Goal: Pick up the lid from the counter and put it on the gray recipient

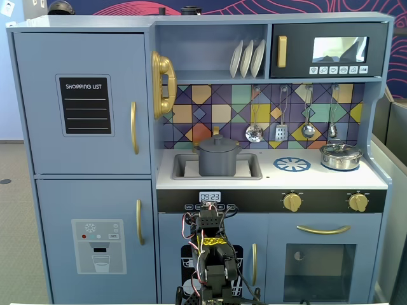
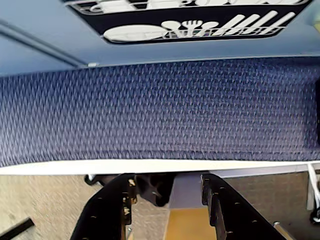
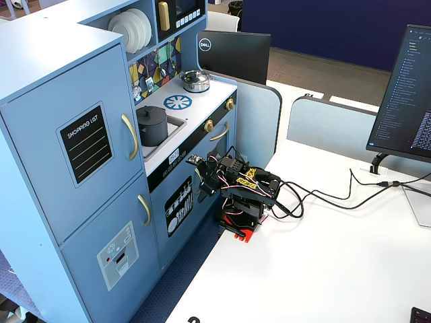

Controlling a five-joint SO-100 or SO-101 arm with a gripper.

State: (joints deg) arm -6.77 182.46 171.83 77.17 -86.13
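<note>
The gray recipient [image 1: 218, 162] stands in the sink recess of the counter [image 1: 318, 179]. The lid [image 1: 218, 144] lies on top of it, knob up. Both also show in the other fixed view, the recipient [image 3: 152, 129] with the lid [image 3: 151, 111] on it. My arm [image 1: 213, 254] is folded low in front of the toy kitchen, well below the counter. My gripper [image 2: 167, 182] is open and empty. It points down past the white table edge toward the blue carpet, and it also shows in a fixed view [image 3: 202, 190].
A shiny silver lidded pot [image 1: 341, 155] and a blue-and-white burner print [image 1: 292, 164] are on the right of the counter. Utensils [image 1: 280, 130] hang above. The arm's base [image 3: 239, 225] sits on a white table [image 3: 323, 262] with cables and a monitor [image 3: 407, 87].
</note>
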